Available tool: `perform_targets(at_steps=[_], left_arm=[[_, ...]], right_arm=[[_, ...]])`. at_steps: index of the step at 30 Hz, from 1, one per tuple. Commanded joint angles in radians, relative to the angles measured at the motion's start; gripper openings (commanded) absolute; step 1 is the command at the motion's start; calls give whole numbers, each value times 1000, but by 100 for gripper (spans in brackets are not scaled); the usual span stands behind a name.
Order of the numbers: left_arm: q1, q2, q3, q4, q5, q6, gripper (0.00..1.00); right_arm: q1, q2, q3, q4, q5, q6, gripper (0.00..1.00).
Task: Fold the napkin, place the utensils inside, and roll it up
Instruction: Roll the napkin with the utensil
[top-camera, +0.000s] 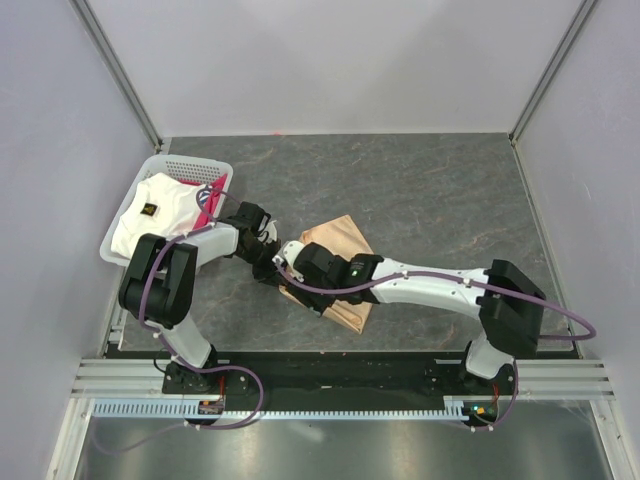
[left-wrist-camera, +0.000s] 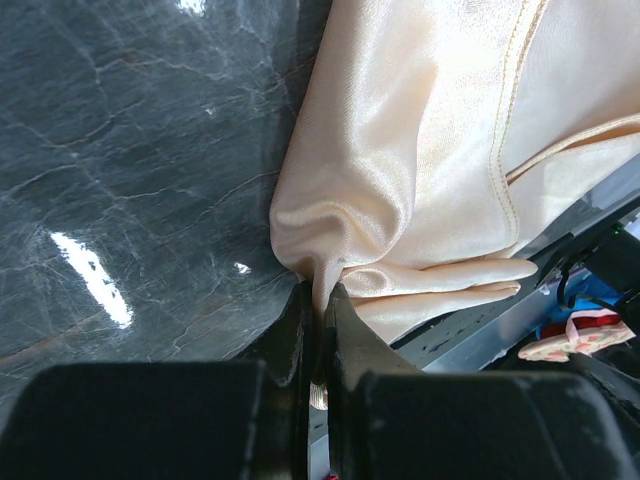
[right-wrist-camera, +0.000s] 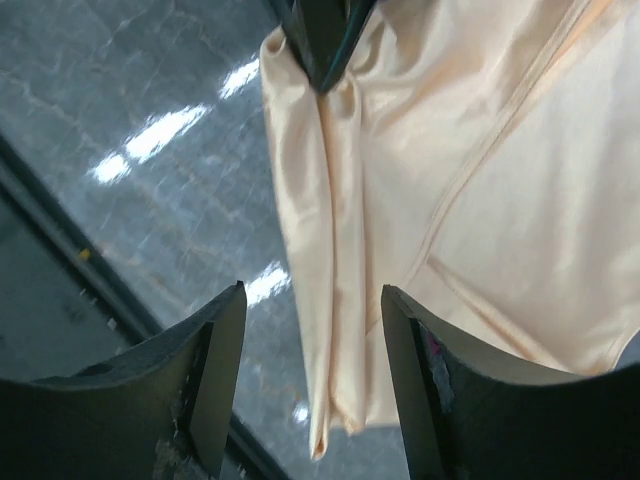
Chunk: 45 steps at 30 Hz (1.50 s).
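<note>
my left gripper (left-wrist-camera: 320, 305) pinches the napkin (left-wrist-camera: 420, 150) corner tight; my right gripper (right-wrist-camera: 312, 300), jaws wide apart, straddles its long folded edge running toward the left claw.

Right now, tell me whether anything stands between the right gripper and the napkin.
Nothing visible does. The open right gripper hangs over the napkin, its folded edge bare between the fingers. The left gripper is shut on that edge farther along.

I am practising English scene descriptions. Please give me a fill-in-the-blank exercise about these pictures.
1. The left claw is ____ on the napkin.
2. The right claw is ____ over the napkin.
3. The white cloth lies in the ____.
Missing words: shut; open; basket.
</note>
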Motion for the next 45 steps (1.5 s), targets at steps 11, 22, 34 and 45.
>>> perform_targets(at_steps=[11, 22, 34, 45], left_arm=[[2, 35, 20, -13, -19, 48, 2], [4, 35, 20, -12, -2, 54, 2], [7, -48, 20, 18, -79, 16, 15], [14, -266, -113, 172, -227, -102, 64]], right_arm=[[32, 170, 0, 234, 54, -129, 64], [17, 263, 11, 234, 89, -161, 63], [-48, 282, -43, 185, -203, -137, 20], [-144, 270, -92, 165, -503, -77, 14]])
